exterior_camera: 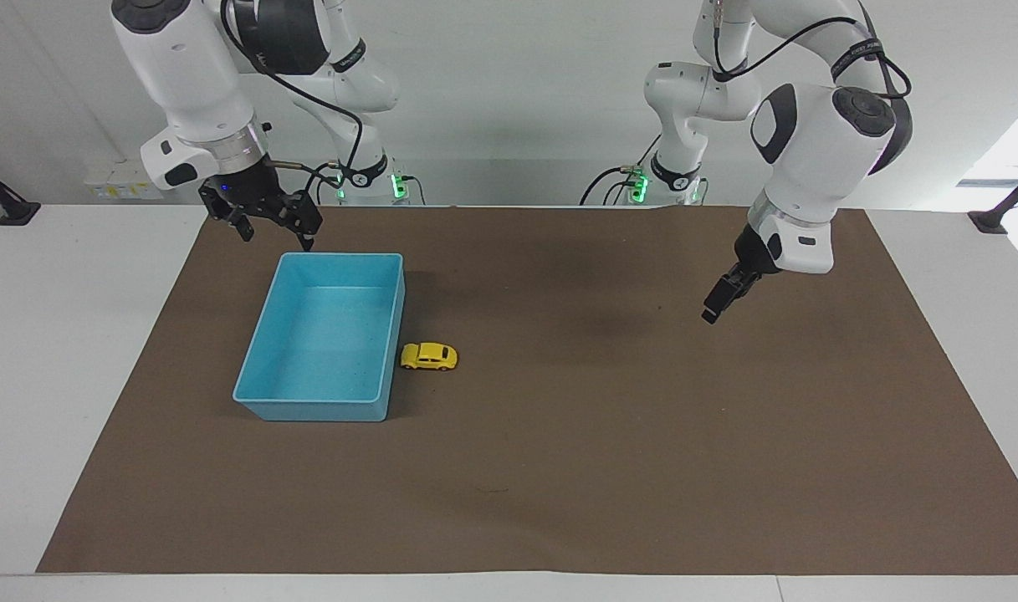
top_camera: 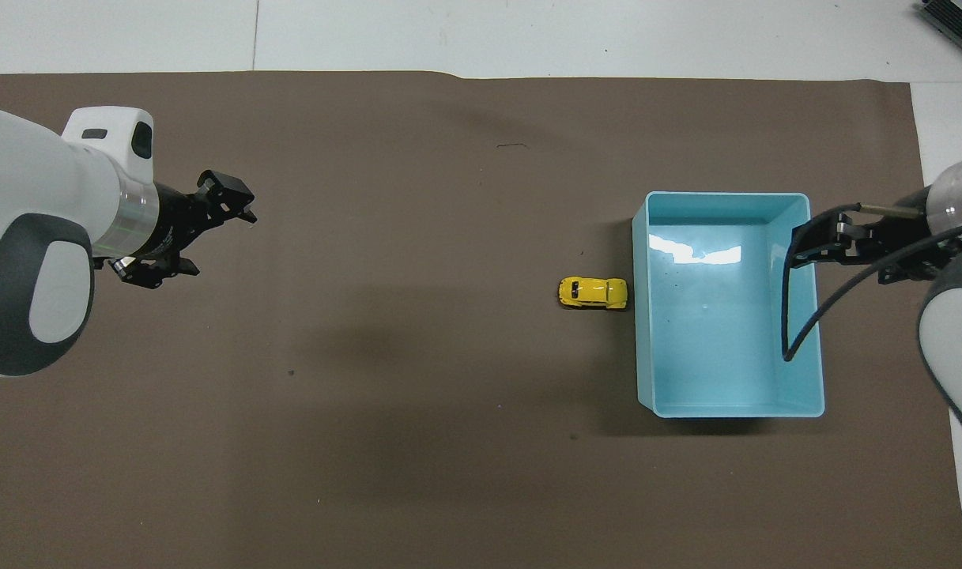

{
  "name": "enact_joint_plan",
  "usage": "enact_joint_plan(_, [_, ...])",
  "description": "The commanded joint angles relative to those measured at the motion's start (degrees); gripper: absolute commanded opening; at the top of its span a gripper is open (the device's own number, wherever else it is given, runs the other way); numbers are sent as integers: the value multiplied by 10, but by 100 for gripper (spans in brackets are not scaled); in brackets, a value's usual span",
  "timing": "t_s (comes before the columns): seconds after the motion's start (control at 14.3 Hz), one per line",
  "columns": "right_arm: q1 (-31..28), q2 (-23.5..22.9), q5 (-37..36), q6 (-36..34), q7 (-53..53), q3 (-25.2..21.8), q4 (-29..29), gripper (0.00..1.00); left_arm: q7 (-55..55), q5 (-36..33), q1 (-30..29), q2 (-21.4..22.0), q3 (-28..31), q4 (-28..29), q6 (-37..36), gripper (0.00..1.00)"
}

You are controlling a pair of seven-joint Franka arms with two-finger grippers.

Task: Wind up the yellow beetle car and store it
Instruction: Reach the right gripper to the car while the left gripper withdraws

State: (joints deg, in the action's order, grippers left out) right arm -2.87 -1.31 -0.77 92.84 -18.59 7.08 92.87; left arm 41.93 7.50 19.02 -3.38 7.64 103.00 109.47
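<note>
The tiny bright yellow beetle-shaped toy car point(exterior_camera: 429, 356) point(top_camera: 593, 292) is what I am after, and I see it sitting on its wheels on the brown paper mat point(exterior_camera: 559, 468) point(top_camera: 417, 442), just beside the long wall of the light blue rectangular plastic bin point(exterior_camera: 262, 339) point(top_camera: 815, 332), on the bin's side toward the left arm's end of the table; whether the car's nose actually touches the wall I cannot tell from either view. The right gripper point(exterior_camera: 272, 232) point(top_camera: 805, 246) hangs in the air by the bin's long side away from the car, its two black fingers spread wide with nothing between them. The bin holds nothing that I can make out. The left gripper point(exterior_camera: 714, 306) point(top_camera: 186, 241) hovers over bare mat toward the left arm's end, well apart from the car and bin; I see it edge-on in the facing view, but from overhead its fingers stand apart and empty. The white table point(exterior_camera: 74, 334) shows around the mat.
</note>
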Motion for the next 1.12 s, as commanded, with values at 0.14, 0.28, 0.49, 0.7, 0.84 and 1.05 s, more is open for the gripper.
enact_joint_plan(0.14, [28,-20,0,30,-101,7,-1,100,-159,-18,-31,17,0,6,-47,100])
enact_joint_plan(0.28, [30,-30,0,31,-172,8,-1,100,-204,-32,-50,22,0,12,-58,100])
enact_joint_plan(0.49, [52,-41,0,34,-271,8,-1,100,-312,-37,-88,28,0,19,-62,100])
enact_joint_plan(0.7, [75,-55,1,45,-402,8,-1,100,-387,-38,-117,28,0,19,-65,100])
enact_joint_plan(0.84, [91,-64,2,52,-479,8,1,100,-451,-38,-146,28,0,19,-66,100])
enact_joint_plan(1.05, [121,-82,2,75,-621,7,4,100,-561,-38,-188,49,0,11,-71,100])
